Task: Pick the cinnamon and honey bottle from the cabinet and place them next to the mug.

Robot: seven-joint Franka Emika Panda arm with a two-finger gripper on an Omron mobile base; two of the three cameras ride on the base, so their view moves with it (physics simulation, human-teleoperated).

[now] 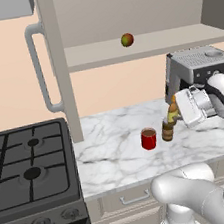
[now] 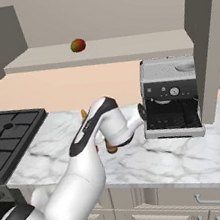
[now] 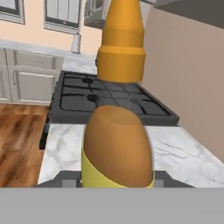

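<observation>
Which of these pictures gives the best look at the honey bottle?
The hand view: the honey bottle looms close there, amber body, yellow label and orange cap plain. In the left base view it is small, at the gripper, above the cinnamon beside the mug. In the right base view the arm hides nearly all of it.

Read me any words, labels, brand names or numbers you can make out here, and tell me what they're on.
No readable text anywhere.
Honey bottle: its yellow label band is plain, with no lettering.
Coffee machine: a round dial and small buttons, markings too small to read.
Stove: knobs with no legible marks.
</observation>
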